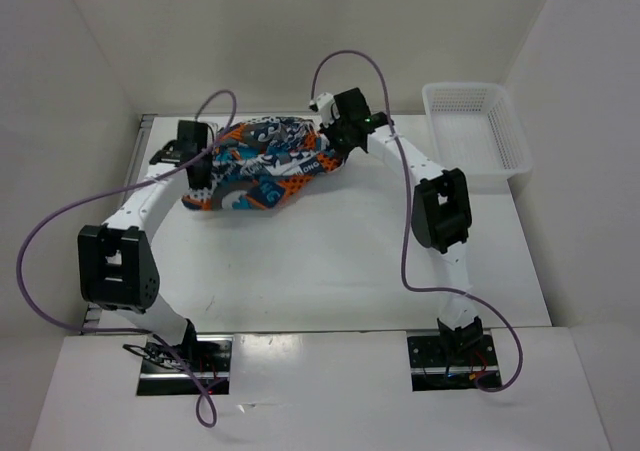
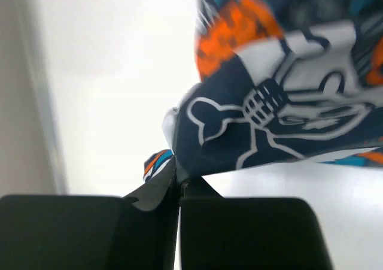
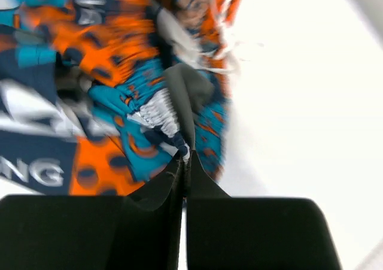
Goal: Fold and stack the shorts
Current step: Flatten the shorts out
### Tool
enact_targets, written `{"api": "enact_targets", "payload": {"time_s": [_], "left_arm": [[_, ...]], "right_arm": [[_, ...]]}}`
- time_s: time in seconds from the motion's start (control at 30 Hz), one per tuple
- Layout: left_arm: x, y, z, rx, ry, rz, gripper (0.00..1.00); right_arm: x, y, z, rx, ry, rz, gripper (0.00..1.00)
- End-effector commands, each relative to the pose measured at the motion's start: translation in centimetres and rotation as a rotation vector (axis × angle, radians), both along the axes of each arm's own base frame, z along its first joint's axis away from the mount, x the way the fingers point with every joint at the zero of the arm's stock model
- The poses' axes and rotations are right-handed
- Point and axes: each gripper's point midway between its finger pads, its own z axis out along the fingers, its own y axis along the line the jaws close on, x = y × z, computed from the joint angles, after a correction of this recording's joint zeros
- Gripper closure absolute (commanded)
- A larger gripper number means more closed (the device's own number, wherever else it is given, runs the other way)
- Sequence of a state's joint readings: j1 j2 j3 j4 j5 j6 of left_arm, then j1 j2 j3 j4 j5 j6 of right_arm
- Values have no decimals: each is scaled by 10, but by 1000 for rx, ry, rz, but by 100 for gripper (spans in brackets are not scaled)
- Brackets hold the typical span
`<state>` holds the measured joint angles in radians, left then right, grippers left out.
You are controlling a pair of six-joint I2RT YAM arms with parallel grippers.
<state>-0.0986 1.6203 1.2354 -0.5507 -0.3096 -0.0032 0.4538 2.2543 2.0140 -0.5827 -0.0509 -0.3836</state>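
Observation:
The shorts (image 1: 262,163), printed in teal, orange, white and dark blue, are bunched at the far middle of the white table (image 1: 330,271), partly lifted between both arms. My left gripper (image 1: 199,161) is shut on the left edge of the shorts; in the left wrist view the fabric (image 2: 275,114) hangs from the closed gripper (image 2: 178,183). My right gripper (image 1: 338,139) is shut on the right edge; in the right wrist view the closed gripper (image 3: 186,159) pinches a gathered hem of the shorts (image 3: 119,90).
A white plastic mesh basket (image 1: 475,131) stands at the far right of the table. White walls enclose the table on the left, back and right. Purple cables loop from both arms.

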Motion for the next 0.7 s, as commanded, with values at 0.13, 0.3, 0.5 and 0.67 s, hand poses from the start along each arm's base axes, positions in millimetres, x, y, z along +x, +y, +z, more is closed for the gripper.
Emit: {"api": "enact_targets", "payload": {"time_s": [0.13,0.3,0.5,0.67], "left_arm": [[-8,3,90,22,-193,12,100],[-91,-15,46,2,26,-86,95],[-186,-50,20,-184,333,-228,28],[-149,-46,30,-159,158,-211,8]], "right_arm": [[-28,-76,81,-29,-90,-25,100],[-129,-86,35,-177,95,171,100],[-238,-118,-22,-396,303,376,65],[-248,-141,-27,-483,304,357,36]]}}
